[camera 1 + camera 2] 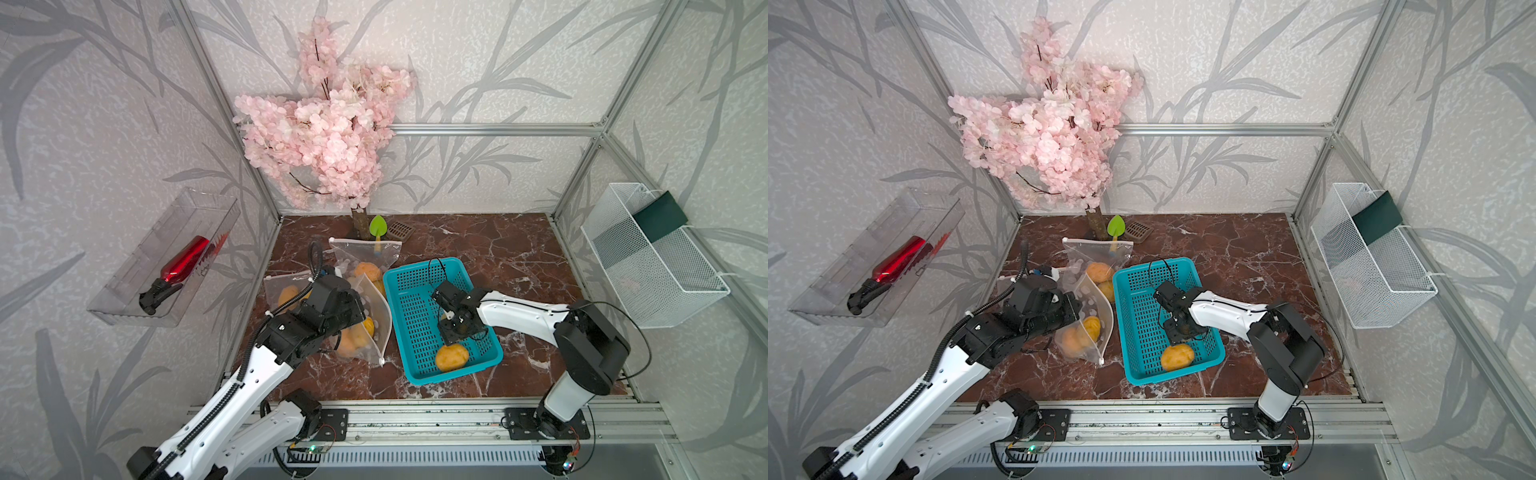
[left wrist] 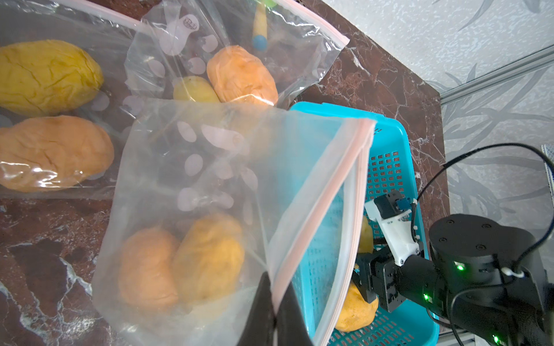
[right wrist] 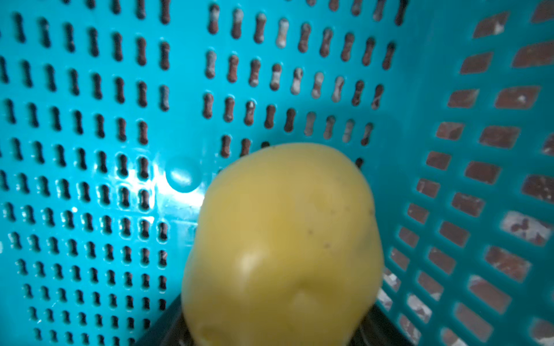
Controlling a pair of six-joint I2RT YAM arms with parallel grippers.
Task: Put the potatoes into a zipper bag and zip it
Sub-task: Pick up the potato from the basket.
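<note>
Marble in red-brown with white veins covers the tabletop [image 1: 519, 257], boxed in by aluminium framing and grey leaf-pattern wallpaper. A pink blossom tree [image 1: 324, 137] stands at the back, with a green trowel [image 1: 377, 226] and a brown grate [image 1: 401, 229] at its foot. On one side wall a clear tray [image 1: 124, 309] holds a red bottle [image 1: 187, 262]; on the opposite wall hangs a white wire basket [image 1: 665, 270].

A teal basket [image 1: 415, 316] sits mid-table. Just beside it the left gripper [image 2: 274, 302] is pressed together on the rim of a zipper bag [image 2: 209, 179], holding its mouth up toward the basket, with two potatoes [image 2: 180, 263] inside. Two more bags [image 1: 365, 253] with potatoes lie behind it, one partly hidden by the left arm.

The right gripper [image 1: 457, 332] reaches into the basket, its fingers flanking a pale potato [image 3: 281, 239]; whether they press on it I cannot tell. An orange potato [image 1: 451, 357] lies near the basket's front wall.
</note>
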